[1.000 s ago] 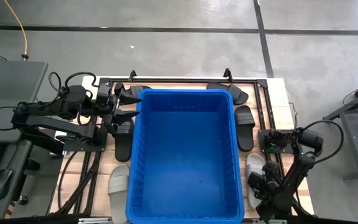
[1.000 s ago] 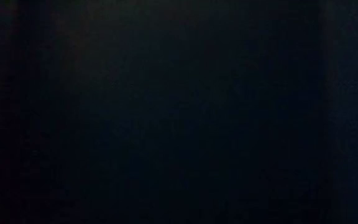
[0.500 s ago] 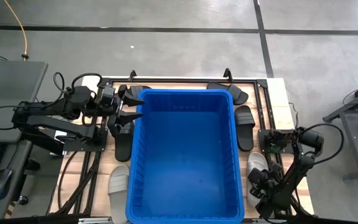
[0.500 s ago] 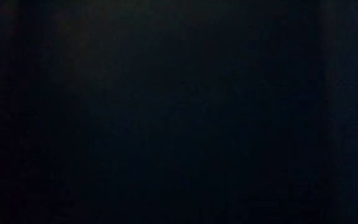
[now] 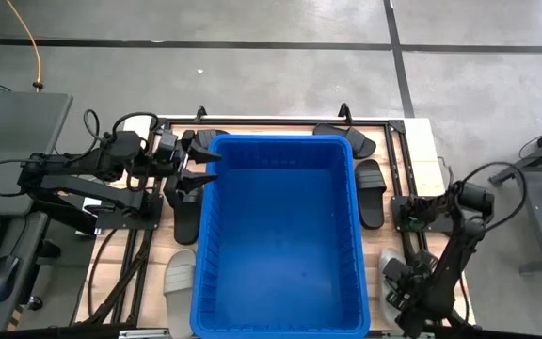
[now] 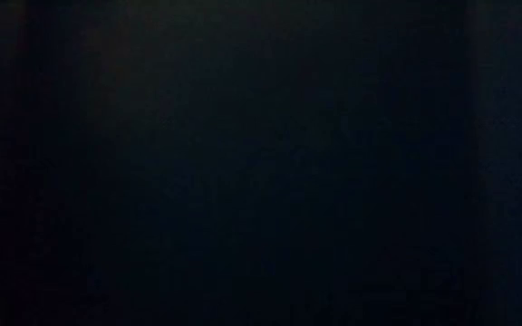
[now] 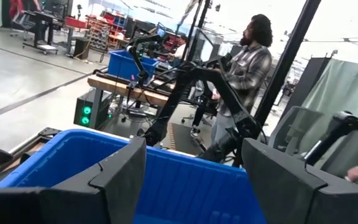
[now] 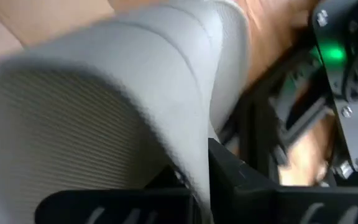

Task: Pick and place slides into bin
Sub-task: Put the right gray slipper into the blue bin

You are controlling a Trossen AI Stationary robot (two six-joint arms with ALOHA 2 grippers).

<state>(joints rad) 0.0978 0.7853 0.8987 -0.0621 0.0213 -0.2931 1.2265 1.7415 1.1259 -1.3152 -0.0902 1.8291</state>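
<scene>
Bin (image 5: 280, 235): bright blue, set mid-table, no slide seen inside.
Right gripper (image 5: 395, 280): lowered at the bin's right side near the front edge; jaws are closed, apparently on the strap of a light grey slide (image 8: 123, 93), though contact is partly hidden.
Left gripper (image 5: 200, 158): held at the bin's far left corner, fingers spread, nothing held.
Black slides (image 5: 370, 188): laid left and right of the bin.
Low view: dark, nothing discernible.
</scene>
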